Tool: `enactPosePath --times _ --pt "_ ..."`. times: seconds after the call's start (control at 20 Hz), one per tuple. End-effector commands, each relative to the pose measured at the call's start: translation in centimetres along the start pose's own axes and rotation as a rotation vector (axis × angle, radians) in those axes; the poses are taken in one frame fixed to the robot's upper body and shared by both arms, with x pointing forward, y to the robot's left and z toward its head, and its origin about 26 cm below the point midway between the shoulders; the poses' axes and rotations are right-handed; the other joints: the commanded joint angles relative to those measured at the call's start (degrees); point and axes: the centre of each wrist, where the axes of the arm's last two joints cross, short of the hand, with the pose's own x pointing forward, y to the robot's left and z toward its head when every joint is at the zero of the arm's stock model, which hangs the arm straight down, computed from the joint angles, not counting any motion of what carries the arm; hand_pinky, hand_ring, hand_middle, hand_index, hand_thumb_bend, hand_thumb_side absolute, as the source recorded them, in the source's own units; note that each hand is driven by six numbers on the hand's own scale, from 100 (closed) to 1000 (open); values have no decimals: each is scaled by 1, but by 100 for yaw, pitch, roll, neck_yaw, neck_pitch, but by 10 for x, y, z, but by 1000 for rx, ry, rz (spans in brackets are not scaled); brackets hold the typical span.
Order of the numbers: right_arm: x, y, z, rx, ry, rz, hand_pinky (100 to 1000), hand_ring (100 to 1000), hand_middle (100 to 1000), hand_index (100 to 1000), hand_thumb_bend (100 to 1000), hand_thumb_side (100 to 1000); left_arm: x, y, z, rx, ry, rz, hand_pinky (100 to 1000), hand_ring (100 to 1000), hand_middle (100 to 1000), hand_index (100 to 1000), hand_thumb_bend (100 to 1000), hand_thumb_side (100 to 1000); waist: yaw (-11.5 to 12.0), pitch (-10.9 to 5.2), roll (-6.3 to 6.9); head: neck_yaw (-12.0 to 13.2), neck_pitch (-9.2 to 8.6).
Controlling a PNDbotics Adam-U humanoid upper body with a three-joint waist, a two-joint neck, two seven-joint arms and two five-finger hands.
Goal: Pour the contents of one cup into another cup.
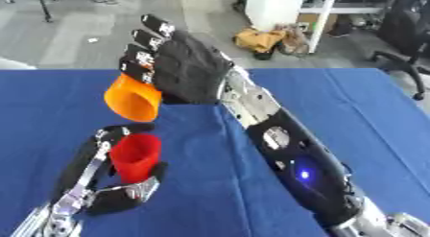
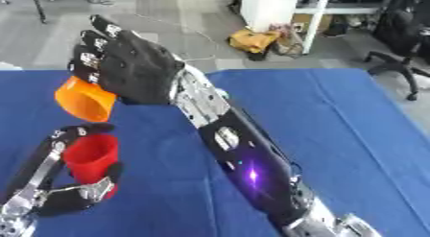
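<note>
Orange cup [image 1: 133, 100] tilted, tapered; red cup [image 1: 135, 156] upright.

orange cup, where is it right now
The orange cup is left of centre over the blue table, held tipped in the right hand, its mouth angled down just above the red cup in the left hand.

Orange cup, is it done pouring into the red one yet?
Both cups are picked up. The right hand holds the orange cup tipped over, mouth down toward the red cup, which the left hand holds upright below. So pouring is underway. I cannot see anything falling or inside either cup. Still left: finishing the pour.
</note>
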Motion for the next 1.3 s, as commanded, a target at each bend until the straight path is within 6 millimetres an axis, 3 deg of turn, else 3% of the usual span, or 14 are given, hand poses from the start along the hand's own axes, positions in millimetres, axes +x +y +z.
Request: enactPosePath --times 0.05,0.25,0.55,0.8,0.95,1.05,1.2,1.3 --pt "-10 -2 0 -154 -92 -93 389 324 300 331 100 410 2 9 -3 15 -20 -27 100 371 448 814 100 377 -10 -117 31 -7 -39" --pt "-9 0 4 -155 -71 -108 390 320 296 329 100 419 -6 8 0 14 -12 -66 100 375 451 817 100 333 -18 -109 35 -8 -40" --pt "-8 1 9 -154 -55 -127 392 317 291 326 100 429 -34 5 8 60 26 -151 100 373 448 820 100 291 -13 -99 32 -23 -30" --pt "-7 2 10 -154 -51 -136 393 315 288 325 100 434 -55 1 15 111 46 -215 190 414 479 835 100 205 -9 -96 20 -31 -34" --pt "-7 3 11 -152 -47 -142 393 313 287 323 100 436 -62 -4 21 128 53 -249 232 439 495 841 100 204 -7 -95 19 -30 -38" --pt "-7 3 12 -153 -46 -145 393 313 286 323 100 437 -66 -9 27 137 57 -264 263 458 504 844 368 349 -8 -94 20 -30 -39" --pt "-6 3 13 -150 -45 -148 393 312 285 322 100 440 -70 -16 36 150 59 -281 302 479 512 848 626 464 -14 -95 21 -28 -44" --pt "-6 4 14 -146 -43 -150 393 310 283 321 100 443 -70 -18 42 160 55 -286 386 513 537 856 801 541 -14 -94 22 -25 -48"
